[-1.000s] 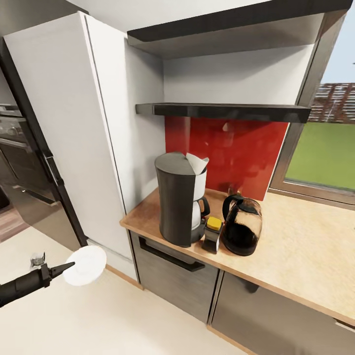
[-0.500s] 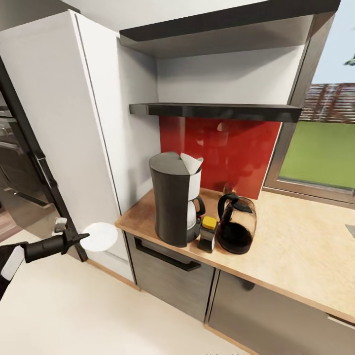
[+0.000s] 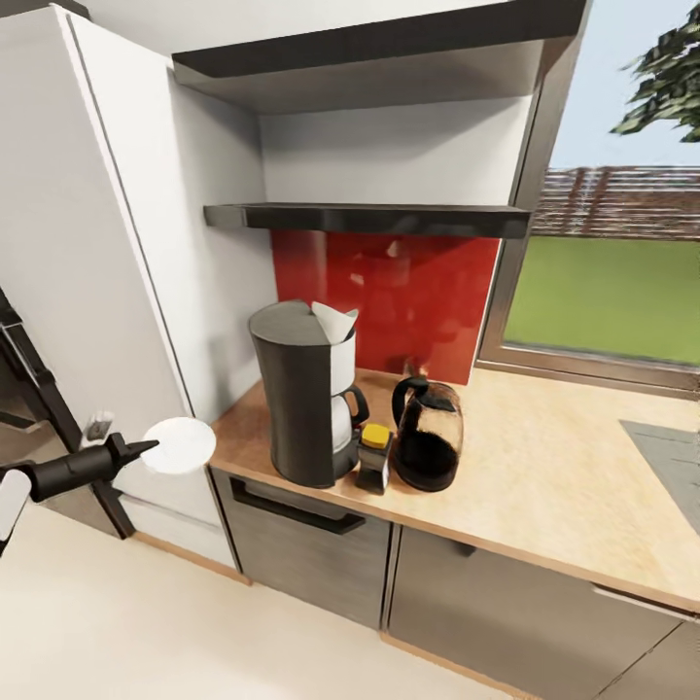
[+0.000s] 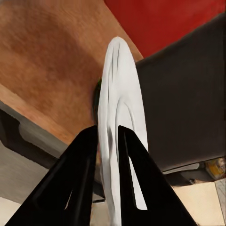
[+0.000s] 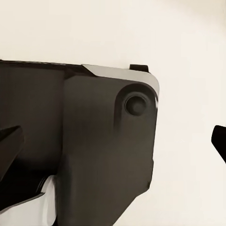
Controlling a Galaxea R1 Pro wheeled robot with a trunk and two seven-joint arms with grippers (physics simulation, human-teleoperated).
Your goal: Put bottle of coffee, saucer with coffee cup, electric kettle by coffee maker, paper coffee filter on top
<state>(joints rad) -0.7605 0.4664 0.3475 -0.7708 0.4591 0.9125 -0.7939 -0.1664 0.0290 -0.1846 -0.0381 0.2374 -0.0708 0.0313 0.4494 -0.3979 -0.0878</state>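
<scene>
My left gripper (image 3: 146,448) pinches the saucer (image 3: 178,445) by its rim, fingers (image 4: 84,165) closed on either face; I see it held just off the counter (image 3: 544,467) edge, left of the coffee maker (image 3: 301,403).

The saucer (image 3: 178,445) was white, the coffee maker (image 3: 301,394) dark grey, the bottle (image 3: 373,459) black with a yellow cap, the counter (image 3: 544,476) light wood, the backsplash (image 3: 389,292) red.
</scene>
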